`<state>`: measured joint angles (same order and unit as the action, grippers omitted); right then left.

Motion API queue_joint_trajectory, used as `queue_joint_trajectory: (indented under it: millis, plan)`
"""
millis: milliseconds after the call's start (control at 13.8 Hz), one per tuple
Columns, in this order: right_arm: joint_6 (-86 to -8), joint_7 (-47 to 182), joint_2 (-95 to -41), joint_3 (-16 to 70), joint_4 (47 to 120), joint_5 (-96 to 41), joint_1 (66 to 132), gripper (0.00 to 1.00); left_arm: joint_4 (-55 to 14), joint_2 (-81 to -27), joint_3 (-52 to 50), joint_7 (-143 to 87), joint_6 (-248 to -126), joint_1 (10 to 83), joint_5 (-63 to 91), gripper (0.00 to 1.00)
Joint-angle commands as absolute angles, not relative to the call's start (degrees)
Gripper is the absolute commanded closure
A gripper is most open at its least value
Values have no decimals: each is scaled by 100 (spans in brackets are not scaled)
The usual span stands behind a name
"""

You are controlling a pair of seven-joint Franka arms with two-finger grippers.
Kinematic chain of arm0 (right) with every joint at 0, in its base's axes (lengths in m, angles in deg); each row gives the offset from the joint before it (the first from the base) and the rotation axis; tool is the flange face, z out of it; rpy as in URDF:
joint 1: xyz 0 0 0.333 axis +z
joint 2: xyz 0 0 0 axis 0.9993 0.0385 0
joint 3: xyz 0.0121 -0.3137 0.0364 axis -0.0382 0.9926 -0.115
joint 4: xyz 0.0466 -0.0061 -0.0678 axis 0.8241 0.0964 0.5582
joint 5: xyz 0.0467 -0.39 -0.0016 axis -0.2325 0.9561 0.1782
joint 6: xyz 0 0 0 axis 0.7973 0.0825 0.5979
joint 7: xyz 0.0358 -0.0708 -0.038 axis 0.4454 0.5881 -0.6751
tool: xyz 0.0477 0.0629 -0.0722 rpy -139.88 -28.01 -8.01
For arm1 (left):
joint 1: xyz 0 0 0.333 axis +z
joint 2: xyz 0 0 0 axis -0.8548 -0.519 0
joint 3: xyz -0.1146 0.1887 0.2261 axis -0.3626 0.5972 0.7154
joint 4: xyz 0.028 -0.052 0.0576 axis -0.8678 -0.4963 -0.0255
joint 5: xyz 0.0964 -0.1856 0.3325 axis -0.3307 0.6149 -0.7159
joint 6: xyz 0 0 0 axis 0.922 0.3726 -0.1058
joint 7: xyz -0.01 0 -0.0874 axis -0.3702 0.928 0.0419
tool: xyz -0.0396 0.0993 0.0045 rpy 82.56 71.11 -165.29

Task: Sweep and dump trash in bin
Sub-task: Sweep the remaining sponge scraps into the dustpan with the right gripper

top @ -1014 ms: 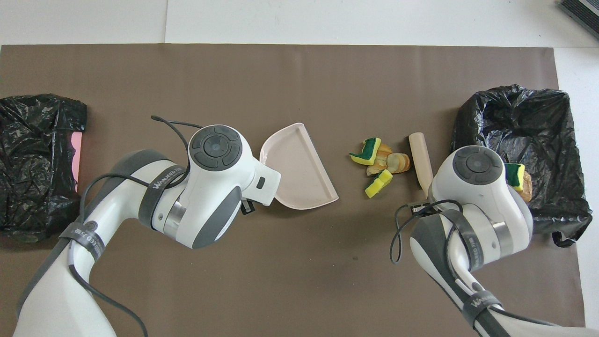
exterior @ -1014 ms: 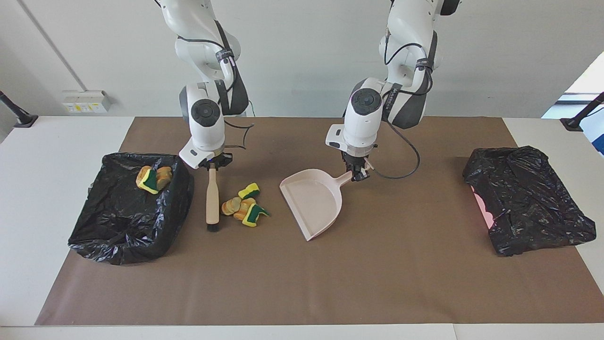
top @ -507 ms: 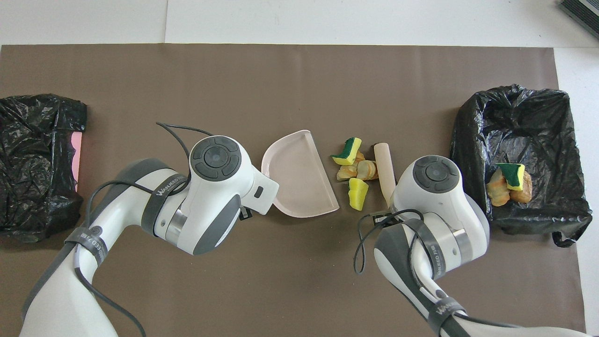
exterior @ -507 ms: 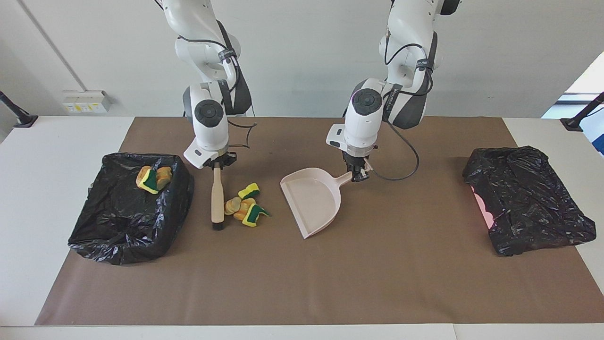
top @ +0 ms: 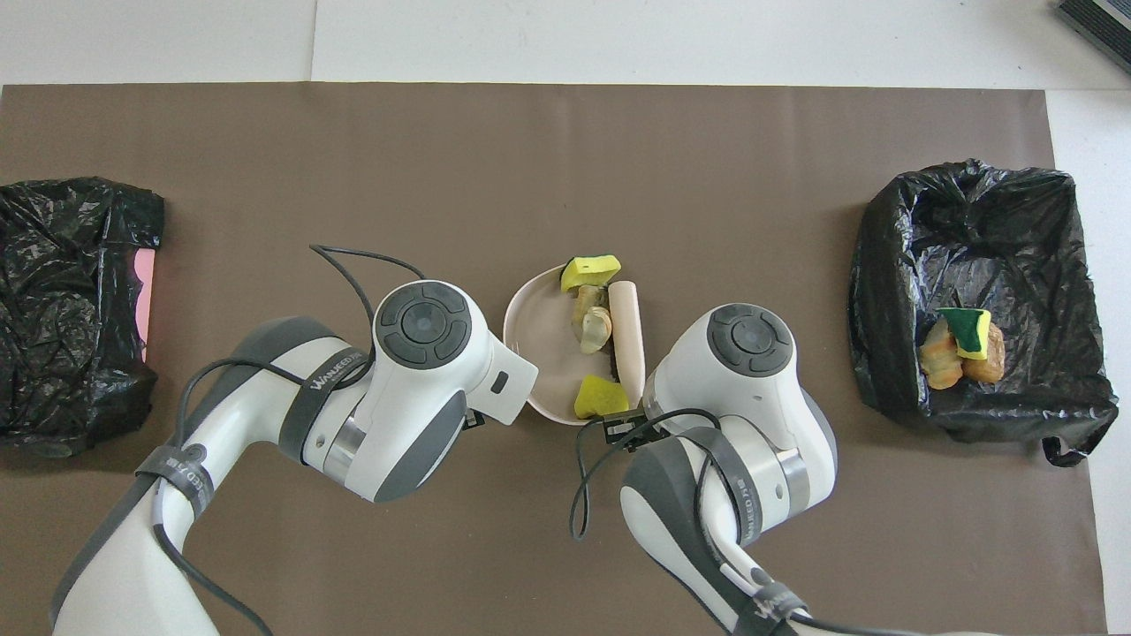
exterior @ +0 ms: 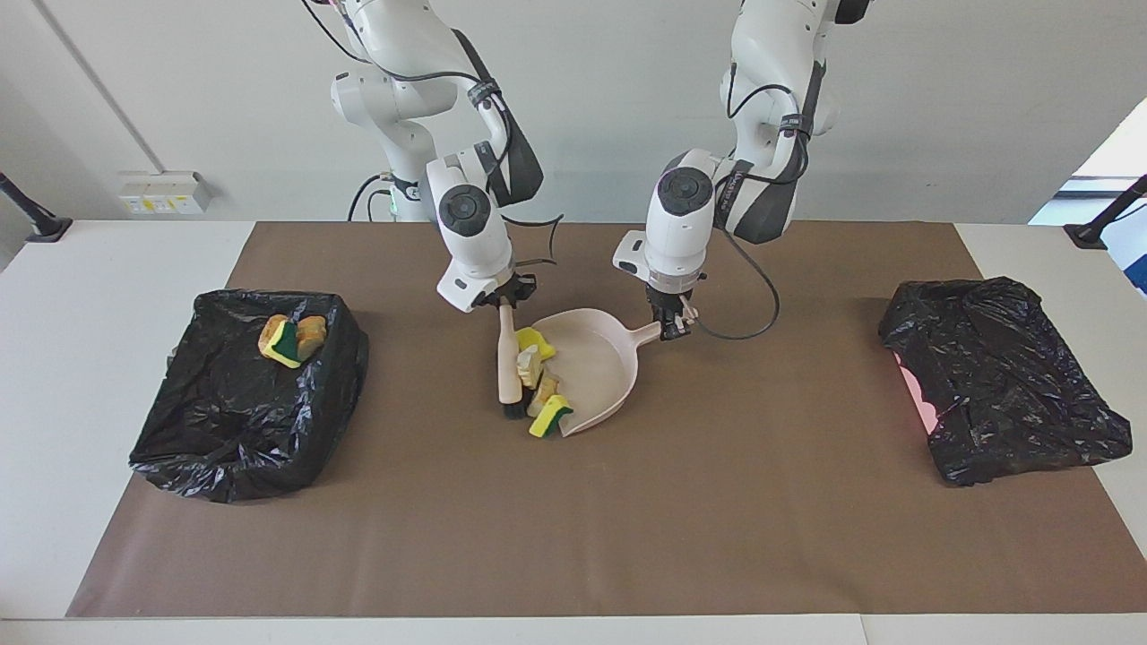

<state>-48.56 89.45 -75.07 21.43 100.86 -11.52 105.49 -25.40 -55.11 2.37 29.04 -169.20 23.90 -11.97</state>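
Spongy yellow/green trash chunks (exterior: 539, 376) bunched at pale pink plastic dustpan (exterior: 598, 372) mouth, mid-table. Right hand (exterior: 502, 300) clamped on beige brush (exterior: 508, 367) handle; left hand (exterior: 670, 327) clamped on dustpan handle. More chunks in crinkly black-bagged bin (exterior: 242, 394).

Tabletop inventory as I see it:
- Mat (exterior: 717, 537): covers the tabletop's middle.
- Bin (exterior: 179, 448): on the mat at the right arm's end; binned trash (exterior: 291, 339) lies in its corner nearest the robots.
- Dustpan (exterior: 599, 367): mid-mat, with the left tool (exterior: 672, 330) on its handle.
- Brush (exterior: 509, 363): just beside the pan's mouth, toward the bin, with the right tool (exterior: 504, 300) on its handle.
- Loose trash (exterior: 549, 416): between brush and pan mouth.
- Bagged bundle (exterior: 1004, 376): at the left arm's end.
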Motion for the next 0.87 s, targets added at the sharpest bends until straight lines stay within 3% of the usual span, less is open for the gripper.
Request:
queue_joint_trajectory:
  millis: [0, 507, 797]
  plan:
    - [-4870, 9025, -7373, 2118, 9837, -1331, 10713, 100, -2798, -5320, 289, 2978, -17107, 2331, -1283, 100]
    - [-3035, 9471, -8505, 2171, 9784, -1191, 10617, 100, -2728, -5355, 297, 3066, -17099, 2489, -1275, 100]
    - [-2883, 10499, -8814, 2109, 9854, -1015, 10940, 100, -2640, -5285, 289, 3891, -17107, 2822, -1275, 100]
